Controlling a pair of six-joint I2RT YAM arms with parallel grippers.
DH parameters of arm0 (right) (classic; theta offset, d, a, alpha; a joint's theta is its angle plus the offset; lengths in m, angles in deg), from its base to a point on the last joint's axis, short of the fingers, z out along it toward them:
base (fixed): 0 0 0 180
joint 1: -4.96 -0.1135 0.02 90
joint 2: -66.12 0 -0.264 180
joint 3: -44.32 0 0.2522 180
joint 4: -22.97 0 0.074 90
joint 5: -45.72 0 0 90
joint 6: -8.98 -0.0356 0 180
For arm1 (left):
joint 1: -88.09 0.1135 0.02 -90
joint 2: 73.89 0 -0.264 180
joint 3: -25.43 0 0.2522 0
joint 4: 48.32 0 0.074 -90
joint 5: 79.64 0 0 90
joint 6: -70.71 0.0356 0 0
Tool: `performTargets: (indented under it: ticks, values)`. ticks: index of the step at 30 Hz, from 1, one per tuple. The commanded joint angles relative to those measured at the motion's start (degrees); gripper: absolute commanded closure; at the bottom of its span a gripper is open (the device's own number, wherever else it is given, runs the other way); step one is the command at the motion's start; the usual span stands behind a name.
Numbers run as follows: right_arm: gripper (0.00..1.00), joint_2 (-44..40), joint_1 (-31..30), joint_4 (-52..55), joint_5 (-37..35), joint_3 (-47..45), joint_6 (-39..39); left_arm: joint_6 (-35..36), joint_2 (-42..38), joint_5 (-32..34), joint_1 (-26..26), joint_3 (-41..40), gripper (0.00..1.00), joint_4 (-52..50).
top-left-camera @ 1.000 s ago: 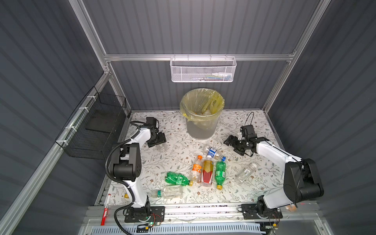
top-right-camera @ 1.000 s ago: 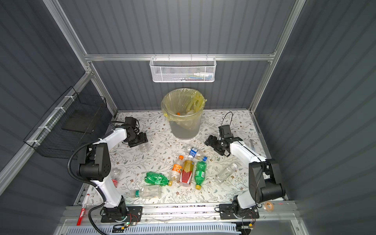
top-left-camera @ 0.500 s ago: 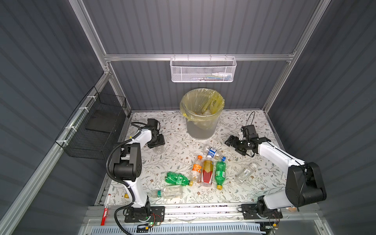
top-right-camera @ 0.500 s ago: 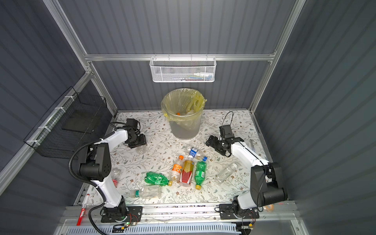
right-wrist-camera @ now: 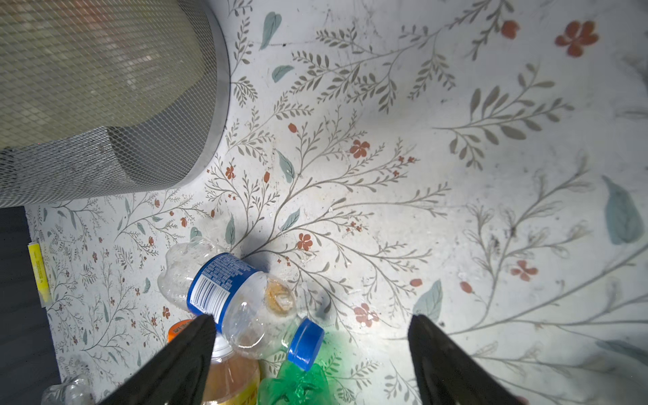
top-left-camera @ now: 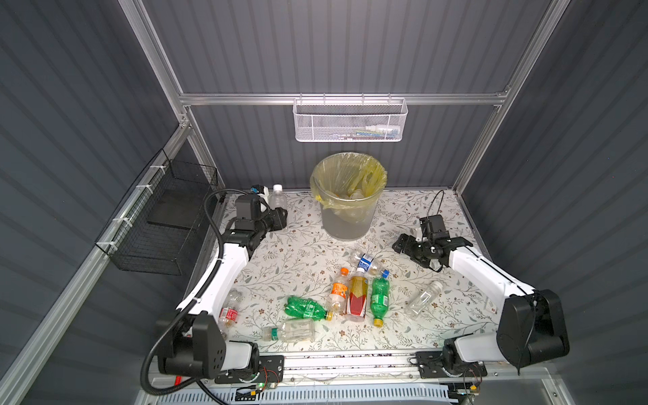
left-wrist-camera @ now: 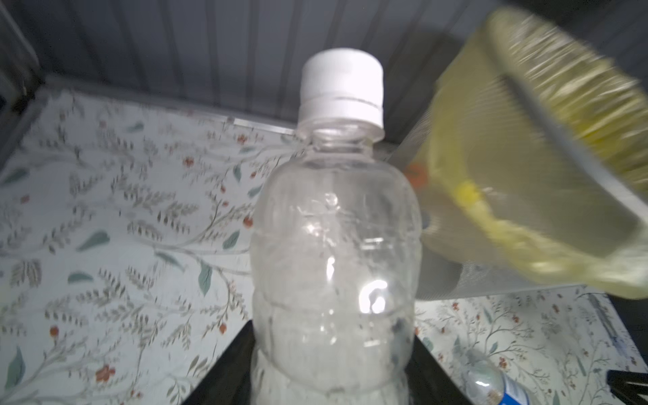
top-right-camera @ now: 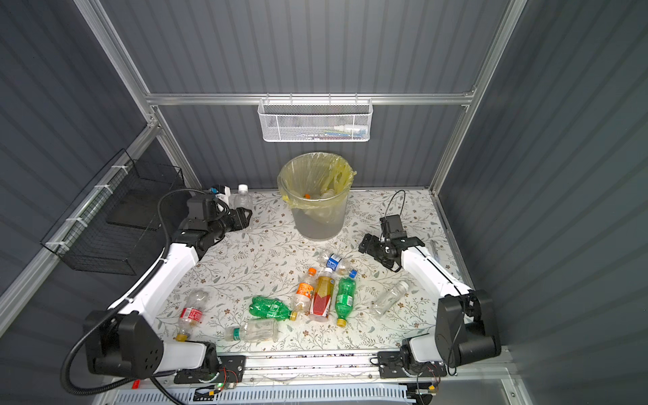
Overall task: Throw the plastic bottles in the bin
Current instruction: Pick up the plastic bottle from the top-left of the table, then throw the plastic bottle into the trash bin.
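Observation:
My left gripper (top-left-camera: 280,220) (left-wrist-camera: 329,364) is shut on a clear plastic bottle (top-left-camera: 279,200) (left-wrist-camera: 333,245) with a white cap, held upright at the back left, left of the bin (top-left-camera: 347,200) (left-wrist-camera: 508,168). The bin is grey with a yellowish bag and has bottles inside. My right gripper (top-left-camera: 403,245) (right-wrist-camera: 311,319) hangs open and empty just right of a blue-labelled clear bottle (top-left-camera: 366,262) (right-wrist-camera: 224,291). Lying mid-table are an orange-capped bottle (top-left-camera: 338,289), an amber bottle (top-left-camera: 357,296), a green one (top-left-camera: 379,298), a crushed green one (top-left-camera: 305,308) and clear ones (top-left-camera: 291,331) (top-left-camera: 424,297) (top-left-camera: 229,312).
A white mesh basket (top-left-camera: 350,121) hangs on the back wall above the bin. A black wire basket (top-left-camera: 157,228) is fixed to the left wall, close to the left arm. A red marker pen (top-right-camera: 135,384) lies at the front left edge.
My left gripper has closed on the clear white-capped bottle and brought it upright, a little toward the back wall. The right arm has barely moved.

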Motion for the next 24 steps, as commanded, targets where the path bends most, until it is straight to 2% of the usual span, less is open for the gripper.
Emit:
performTargets:
  ticks: [1, 4, 8, 12, 15, 18, 21, 23, 24]
  values:
    - [0.12, -1.8, -0.2, 0.9, -3.1, 0.9, 1.4, 2.9, -8.3, -1.3, -0.6, -1.4, 0.42, 15.1]
    - [0.12, -3.3, -0.2, 0.2, -4.0, 0.1, 1.5, 2.5, -13.4, -2.6, -0.9, -3.3, 0.41, 27.7]
    - [0.13, -5.5, -0.2, -2.2, -4.6, -1.4, 0.7, 2.4, -14.9, -7.3, -1.0, -2.3, 0.41, 40.3]
    - [0.13, -7.6, -0.2, -5.1, -5.3, -3.1, -0.1, -2.3, -11.0, -14.8, -1.3, 1.8, 0.41, 53.6]
    - [0.13, -8.4, -0.2, -6.1, -5.8, -3.3, -0.3, -4.8, -3.5, -17.7, -3.9, 8.8, 0.40, 58.2]
    - [0.13, -8.4, -0.2, -6.7, -5.6, -2.7, -0.5, -4.7, 8.6, -18.0, -9.0, 24.0, 0.37, 49.6]
    - [0.13, -7.9, -0.3, -6.3, -5.3, -1.7, -0.4, -1.8, 23.8, -15.9, -14.2, 46.5, 0.26, 24.3]
    - [0.13, -7.8, -0.4, -4.9, -5.0, -0.7, 0.0, 2.0, 33.4, -8.9, -16.8, 63.9, 0.14, 4.4]
    - [0.13, -7.7, -0.4, -4.1, -4.9, -0.4, 0.4, 2.0, 36.5, -6.7, -17.0, 69.4, 0.08, -1.5]
